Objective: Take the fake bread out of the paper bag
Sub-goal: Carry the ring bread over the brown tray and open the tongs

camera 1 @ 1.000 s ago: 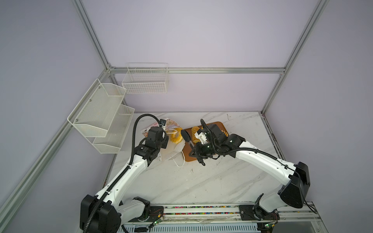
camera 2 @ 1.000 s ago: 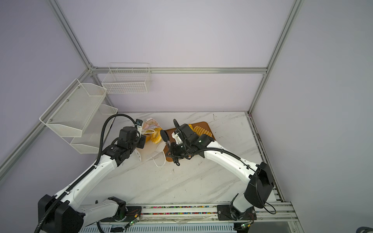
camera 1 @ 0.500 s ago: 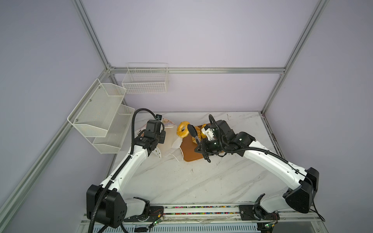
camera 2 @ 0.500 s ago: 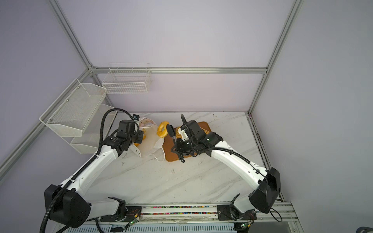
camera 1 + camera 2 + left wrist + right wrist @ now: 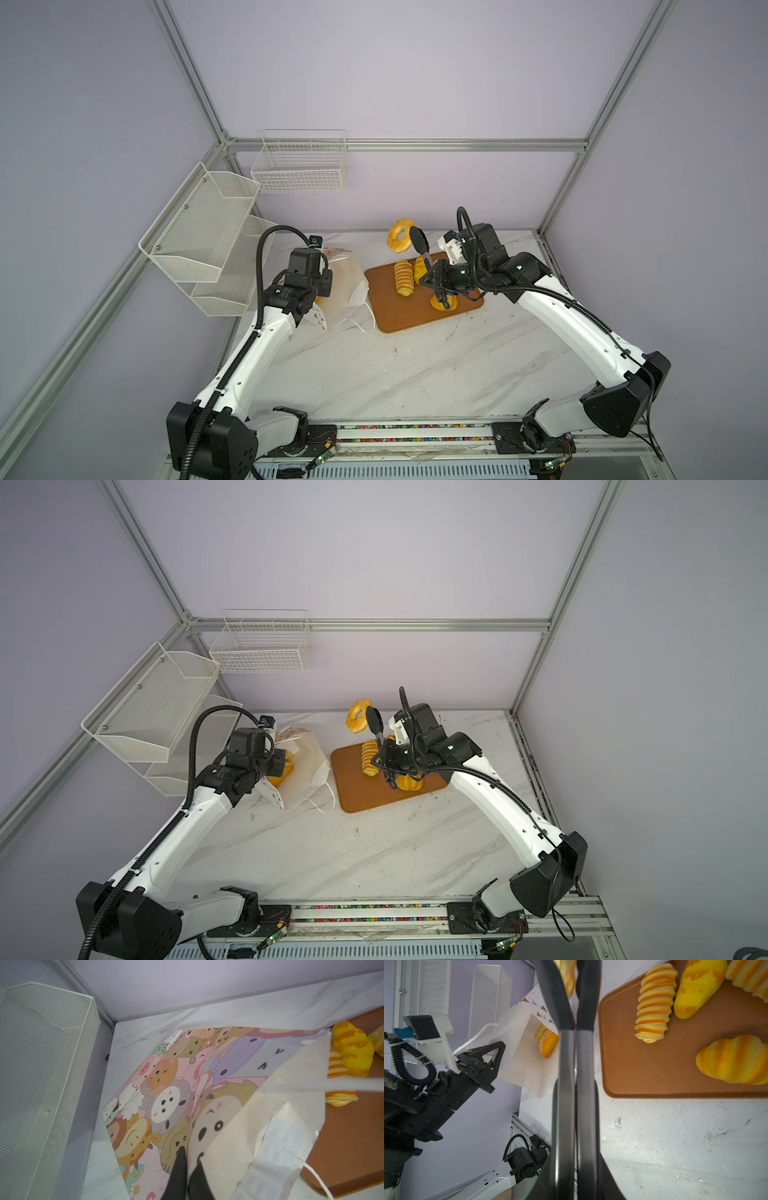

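Observation:
The white paper bag (image 5: pixel 349 286) (image 5: pixel 307 762) lies on its side left of the tray, mouth toward it. My left gripper (image 5: pixel 187 1153) is shut on the bag's printed wall (image 5: pixel 166 1095), holding the mouth apart. Inside the bag a brown seeded oval (image 5: pixel 548 1043) and a yellow piece (image 5: pixel 282 771) show. My right gripper (image 5: pixel 415 243) (image 5: pixel 372 723) is shut on tongs that hold a ring doughnut (image 5: pixel 400 242) (image 5: pixel 357 722), raised above the tray's far left corner. A ridged roll (image 5: pixel 404 277) (image 5: pixel 654 1012), a smooth long roll (image 5: pixel 695 991) and a bun (image 5: pixel 735 1059) lie on the tray.
The flat orange-brown tray (image 5: pixel 390 311) (image 5: pixel 633 1074) sits mid-table at the back. White mesh baskets (image 5: pixel 199 232) hang on the left wall close to the bag, and a wire basket (image 5: pixel 299 166) hangs on the back wall. Marble tabletop (image 5: pixel 415 374) stretches toward the front.
My right gripper has lifted the doughnut from the bag's mouth, up and toward the back over the tray. The left arm has shifted left a little, still gripping the bag.

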